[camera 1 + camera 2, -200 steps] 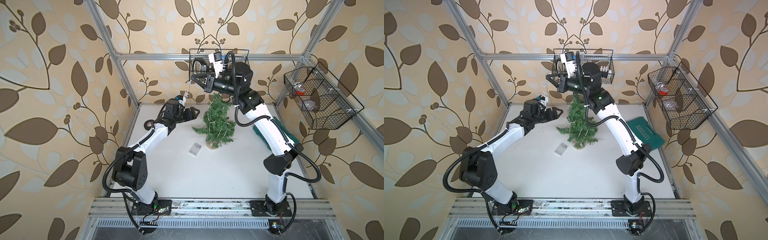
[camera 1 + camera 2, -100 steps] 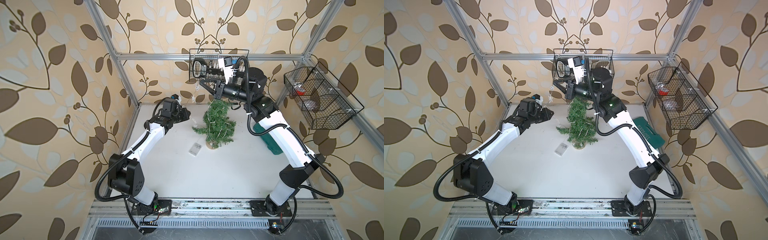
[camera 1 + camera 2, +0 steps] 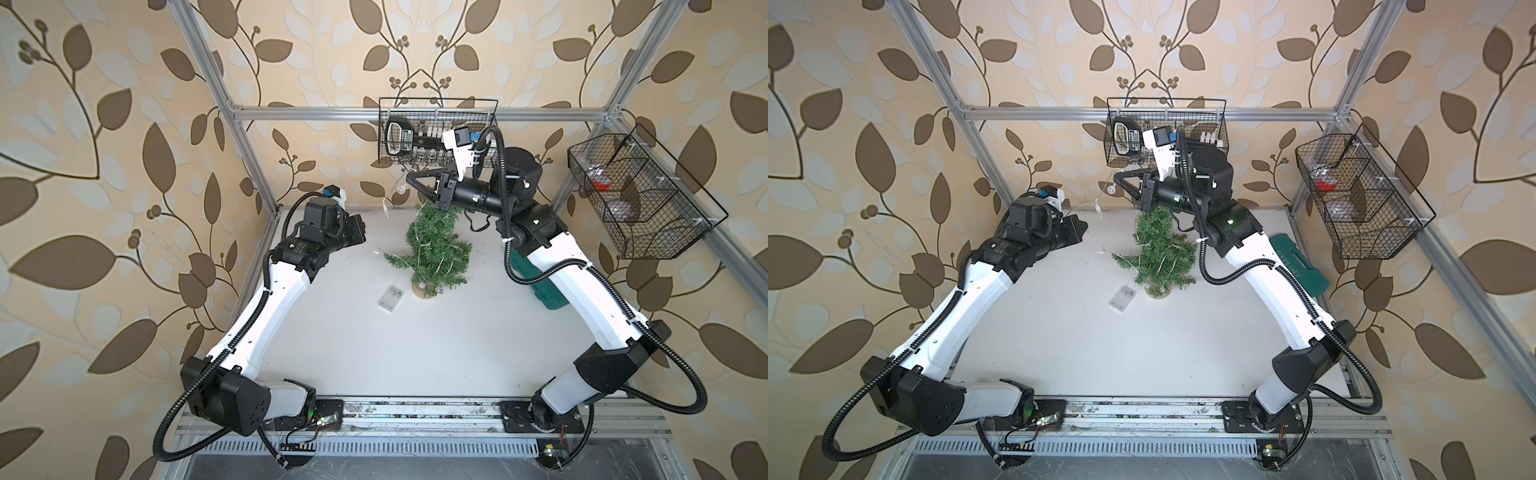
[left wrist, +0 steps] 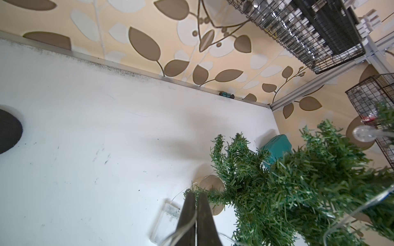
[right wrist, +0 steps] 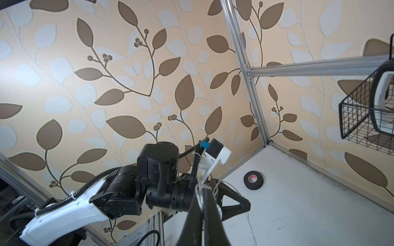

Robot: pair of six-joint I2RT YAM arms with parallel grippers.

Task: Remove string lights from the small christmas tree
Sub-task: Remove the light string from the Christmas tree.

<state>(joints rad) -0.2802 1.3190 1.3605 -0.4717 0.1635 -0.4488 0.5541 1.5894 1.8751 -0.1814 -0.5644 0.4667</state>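
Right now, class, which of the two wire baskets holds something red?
The compartmented basket on the side wall: a red item lies in its far compartment. The back-rail basket holds a black-handled tool, nothing red.

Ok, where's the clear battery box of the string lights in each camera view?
In a top view: battery box on the table, beside the small christmas tree.
In a top view: battery box beside the tree.
Left wrist: partly behind the left gripper, near the tree.
Right wrist: not in it.
Shared landmark: the tree's tan base.
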